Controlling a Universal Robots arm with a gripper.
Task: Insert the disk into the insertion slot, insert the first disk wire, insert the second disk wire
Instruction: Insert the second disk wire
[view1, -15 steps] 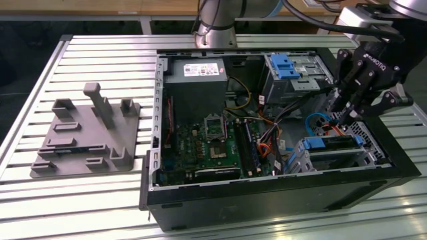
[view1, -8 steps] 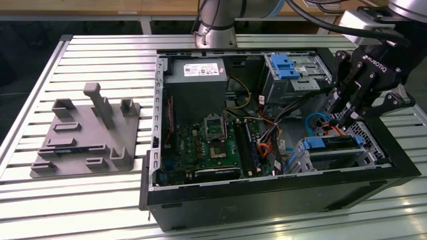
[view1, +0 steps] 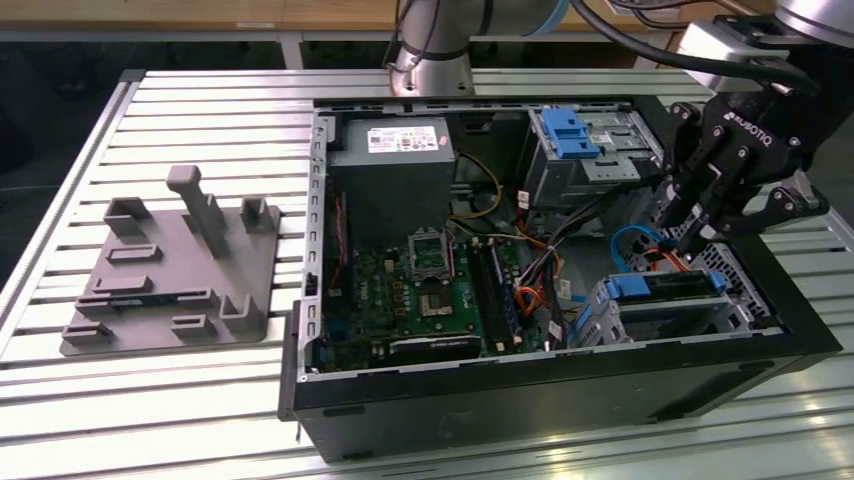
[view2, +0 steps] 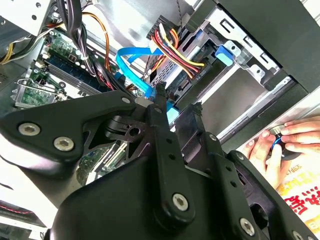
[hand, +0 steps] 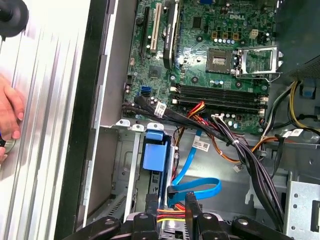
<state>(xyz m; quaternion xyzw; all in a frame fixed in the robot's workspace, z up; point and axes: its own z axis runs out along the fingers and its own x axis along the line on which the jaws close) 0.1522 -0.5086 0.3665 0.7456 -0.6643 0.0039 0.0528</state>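
The disk (view1: 663, 288), silver in a bright blue carrier, lies inside the insertion slot (view1: 737, 268) at the case's front corner on the exterior view's right. Its blue carrier end (hand: 153, 150) also appears in the first wrist view. My gripper (view1: 683, 240) hangs just above the disk's rear end. A blue disk wire (hand: 196, 187) loops to a connector that sits between my fingertips (view2: 160, 100), and my gripper (hand: 170, 197) is part open around it. A red, yellow and black disk wire (view2: 176, 46) runs to the disk's rear right beside it.
The open computer case (view1: 534, 390) holds a motherboard (view1: 414, 290), a power supply (view1: 394, 140) and a taller cage with a blue latch (view1: 574, 135). Cable bundles (hand: 250, 160) cross beside the slot. A grey fixture (view1: 174, 270) lies on the slatted table. A hand (view2: 280, 145) rests outside the case.
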